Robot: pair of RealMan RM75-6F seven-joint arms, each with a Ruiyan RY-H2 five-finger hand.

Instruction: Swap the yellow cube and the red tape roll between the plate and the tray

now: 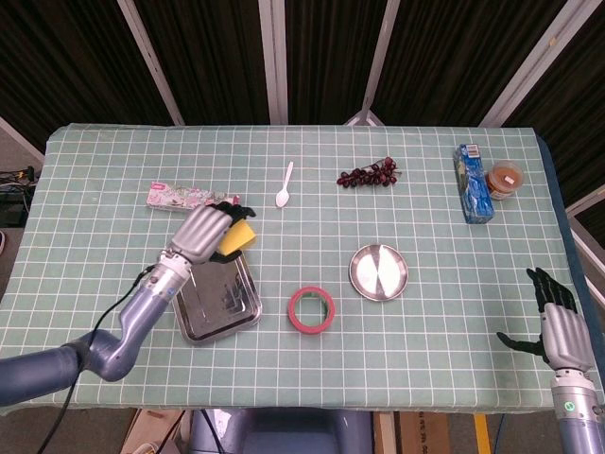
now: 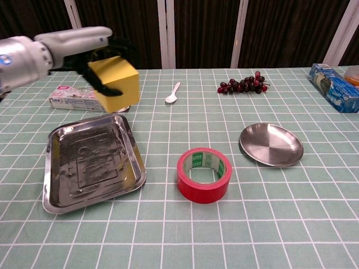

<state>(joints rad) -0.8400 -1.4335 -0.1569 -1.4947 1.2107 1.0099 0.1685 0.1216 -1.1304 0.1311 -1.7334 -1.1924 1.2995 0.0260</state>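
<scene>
Yellow cube (image 1: 238,237) in left robot hand (image 1: 202,234) above tray (image 1: 216,297).

You work at a table (image 1: 397,359) covered by a pale green cloth gridded with white lines. Beyond its 12 o'clock edge hang dark pleated curtains (image 1: 208,66) crossed by slanted pale metal bars (image 1: 151,59). Even light falls overhead, without strong shadows.
</scene>
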